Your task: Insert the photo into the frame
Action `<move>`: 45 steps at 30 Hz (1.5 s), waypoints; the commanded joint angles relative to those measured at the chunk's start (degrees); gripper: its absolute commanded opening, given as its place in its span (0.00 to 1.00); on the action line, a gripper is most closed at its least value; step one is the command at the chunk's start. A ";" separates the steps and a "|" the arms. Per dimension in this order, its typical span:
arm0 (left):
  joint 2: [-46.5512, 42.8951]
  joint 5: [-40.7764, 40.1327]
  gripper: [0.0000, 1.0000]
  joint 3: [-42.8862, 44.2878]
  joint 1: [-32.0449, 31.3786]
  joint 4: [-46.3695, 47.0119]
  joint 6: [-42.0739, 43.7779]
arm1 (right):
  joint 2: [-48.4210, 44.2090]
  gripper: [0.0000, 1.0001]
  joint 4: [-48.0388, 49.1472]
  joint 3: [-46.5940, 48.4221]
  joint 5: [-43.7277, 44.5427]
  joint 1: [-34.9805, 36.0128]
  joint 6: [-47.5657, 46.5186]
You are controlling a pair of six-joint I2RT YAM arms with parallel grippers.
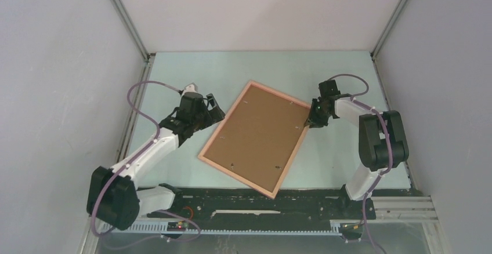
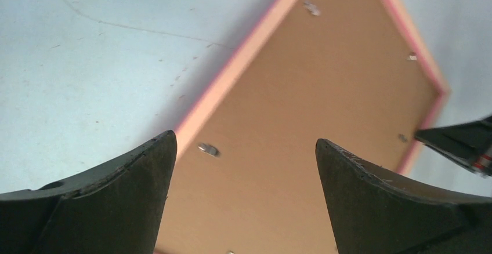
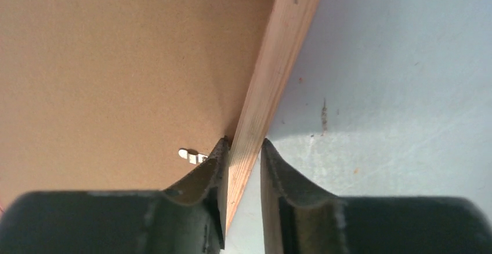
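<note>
Frame (image 1: pixel 224 119) lies face down mid-table (image 1: pixel 330 167), rotated diagonally, with the brown board (image 1: pixel 255 135) seated in its back. Photo isn't visible in any view, so can't tell if it's already under the board or not loaded yet. A tab (image 3: pixel 191 155) lies flat on the board near the right rail; can't tell if the rest are locked. Right gripper (image 3: pixel 241 149) comes in from the right of the top view, tips down, pinching the frame's right rail: one finger on the board side, one outside. Left gripper (image 2: pixel 243 144) is spread wide, empty, hovering just off the frame's left rail.
</note>
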 commanded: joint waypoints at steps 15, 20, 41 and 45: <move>22.11 15.68 0.96 4.77 7.29 5.62 1.97 | -1.44 0.53 5.35 -1.97 -11.40 3.11 12.10; 22.23 16.02 0.96 3.82 8.28 6.59 1.11 | 8.13 0.40 3.86 10.67 -9.39 0.72 8.01; 19.98 17.07 0.95 1.02 8.28 10.18 1.18 | 14.40 0.70 -19.17 26.85 12.23 7.90 23.45; 19.63 17.09 0.95 0.70 8.28 10.50 1.11 | 16.43 0.70 -25.12 30.17 18.19 10.26 30.30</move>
